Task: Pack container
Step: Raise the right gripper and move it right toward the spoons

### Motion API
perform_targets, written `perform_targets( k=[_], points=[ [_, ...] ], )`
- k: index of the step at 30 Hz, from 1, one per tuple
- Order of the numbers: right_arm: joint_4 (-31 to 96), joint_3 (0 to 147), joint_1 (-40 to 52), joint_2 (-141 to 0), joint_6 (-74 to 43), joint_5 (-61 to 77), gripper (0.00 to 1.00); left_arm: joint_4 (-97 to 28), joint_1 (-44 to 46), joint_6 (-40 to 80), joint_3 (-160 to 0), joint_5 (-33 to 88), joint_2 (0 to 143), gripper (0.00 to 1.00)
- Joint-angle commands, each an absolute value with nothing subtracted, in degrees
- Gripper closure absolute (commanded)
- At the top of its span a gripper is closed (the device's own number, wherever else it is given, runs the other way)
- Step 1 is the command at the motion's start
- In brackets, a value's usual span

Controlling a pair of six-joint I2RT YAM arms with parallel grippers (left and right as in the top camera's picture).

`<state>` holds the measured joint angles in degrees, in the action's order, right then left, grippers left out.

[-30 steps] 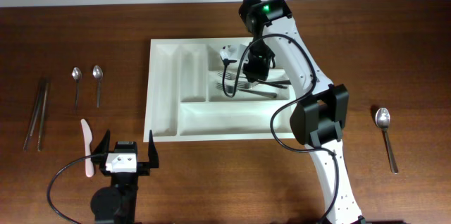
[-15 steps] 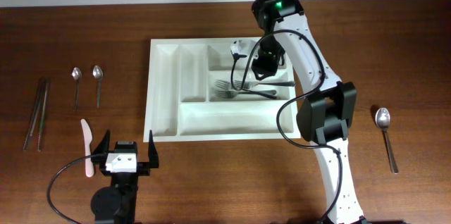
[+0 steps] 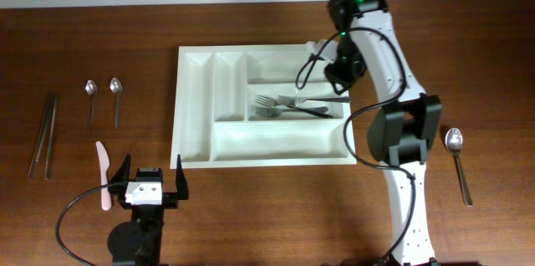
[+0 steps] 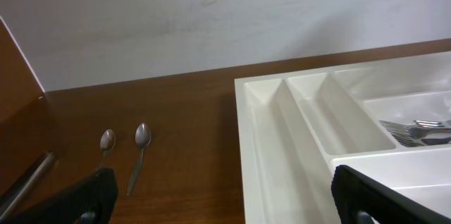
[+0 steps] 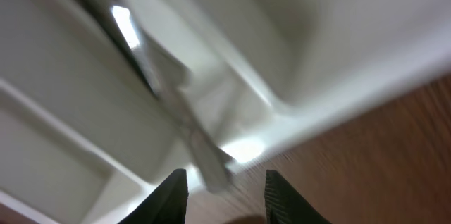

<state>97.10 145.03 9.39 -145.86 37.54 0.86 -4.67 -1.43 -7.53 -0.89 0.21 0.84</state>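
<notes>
Chopsticks (image 3: 43,135): far left of the tabletop (image 3: 251,216).
Teaspoons (image 3: 90,99): two, side by side.
Left fingers (image 3: 180,178): spread wide, empty, beside a white plastic knife (image 3: 102,174).
Tray (image 3: 276,142): mid-tabletop, forks (image 3: 288,105) in its middle long compartment.
Right fingers (image 5: 173,196): parted, gripping nothing, over the tray's right end.
Big spoon (image 3: 457,161): far right.

White container (image 3: 276,142), silver forks (image 3: 288,105), brown table (image 3: 251,216).

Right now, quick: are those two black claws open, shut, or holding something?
Left gripper: open, holding nothing.
Right gripper: open, holding nothing, at the large white plastic cutlery tray's right edge.
</notes>
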Motion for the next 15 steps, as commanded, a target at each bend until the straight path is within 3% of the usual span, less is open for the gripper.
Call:
perform_targets(
  k=[1,5,12,15],
  points=[
    [97.4,144.7,7.1,-144.5,31.6,-0.7,0.65,-4.7,-1.7,-8.3,-0.5,0.0,0.4,0.01],
    [97.4,144.7,6.2,-144.5,31.2,-0.7,0.67,-4.7,-1.7,-8.3,-0.5,0.1,0.4,0.01],
    [97.4,144.7,6.3,-144.5,29.4,-0.6,0.95,-4.7,-1.7,-8.3,-0.5,0.1,0.4,0.01],
    [97.4,144.7,6.3,-144.5,29.2,-0.7,0.96,-4.7,-1.7,-8.3,-0.5,0.1,0.4,0.01]
  ],
)
